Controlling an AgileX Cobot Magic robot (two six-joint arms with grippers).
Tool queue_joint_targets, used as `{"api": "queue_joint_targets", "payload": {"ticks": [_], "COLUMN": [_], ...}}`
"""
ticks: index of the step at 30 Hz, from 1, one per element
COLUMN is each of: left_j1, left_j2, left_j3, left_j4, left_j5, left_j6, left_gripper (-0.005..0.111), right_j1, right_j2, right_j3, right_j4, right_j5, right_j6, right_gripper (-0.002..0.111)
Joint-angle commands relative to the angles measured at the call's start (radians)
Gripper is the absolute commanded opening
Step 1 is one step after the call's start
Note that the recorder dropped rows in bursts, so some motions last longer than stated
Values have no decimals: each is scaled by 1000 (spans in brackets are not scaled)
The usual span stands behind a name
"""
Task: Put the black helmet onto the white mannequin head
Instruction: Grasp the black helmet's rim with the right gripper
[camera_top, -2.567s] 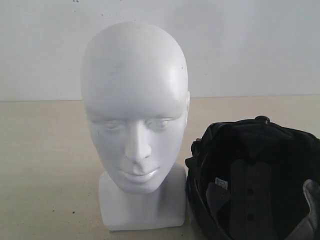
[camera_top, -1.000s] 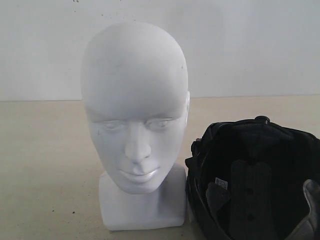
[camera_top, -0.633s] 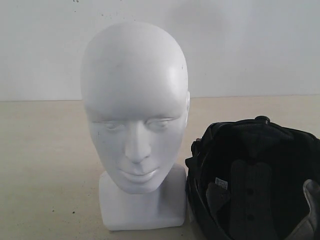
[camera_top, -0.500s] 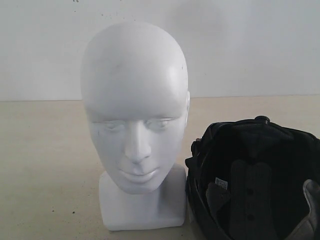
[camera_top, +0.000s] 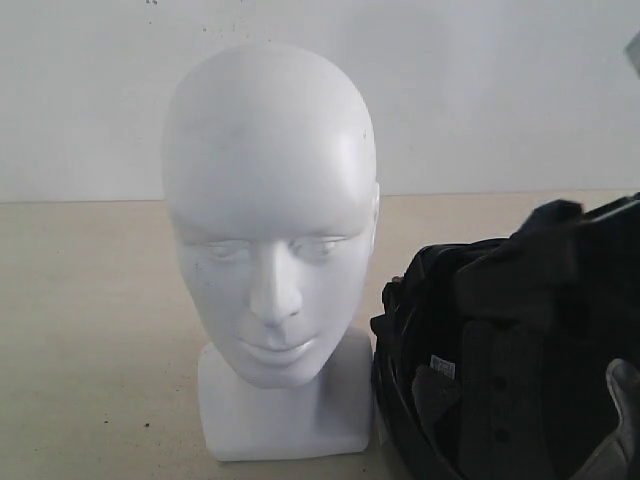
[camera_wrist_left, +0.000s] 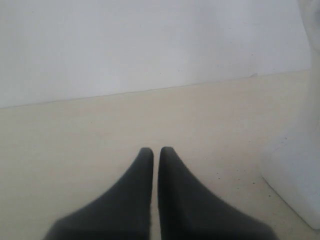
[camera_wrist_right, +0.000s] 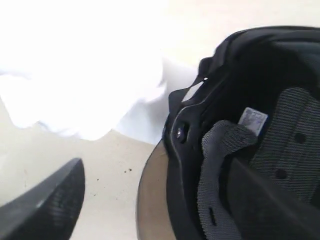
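Note:
The white mannequin head (camera_top: 270, 230) stands upright on the table, facing the camera; its block base (camera_wrist_left: 295, 185) shows in the left wrist view. The black helmet (camera_top: 480, 380) lies upside down just right of it, padded lining and grey pads up. In the right wrist view, the helmet (camera_wrist_right: 240, 125) shows its smoky visor (camera_wrist_right: 150, 205) at the rim. My right gripper (camera_wrist_right: 155, 170) is open and nearing that rim, its fingers not yet around it. It shows as a dark shape (camera_top: 530, 270) over the helmet. My left gripper (camera_wrist_left: 152, 151) is shut and empty, low over the table.
A beige table (camera_top: 90, 330) runs back to a plain white wall (camera_top: 500, 90). The helmet touches or nearly touches the head's base. The helmet's right part runs out of the exterior view.
My right gripper has come in from the right and now hangs over the helmet's rim; earlier no gripper was in the exterior view. Head and helmet have not moved.

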Motion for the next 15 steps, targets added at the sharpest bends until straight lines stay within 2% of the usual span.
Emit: {"api": "queue_joint_targets", "payload": {"ticks": [1,6,10,15], "left_j1": [-2,-2,-2,-2], "left_j2": [-4,-4,-4,-4], "left_j3": [3,3,3,3], "left_j4": [-15,-15,-15,-15], "left_j5": [-4,-4,-4,-4], "left_j6": [7,7,7,7], "left_gripper": [4,4,4,4], "right_j1": [72,110,174,190], "right_j2": [119,246,343,446], "right_j3": [-7,-7,-12,-14], "right_j4": [0,-48,-159,-219], "right_j5": [-65,-120,-140,-163], "right_j6": [43,73,210,294], "right_gripper": [75,75,75,75]}}
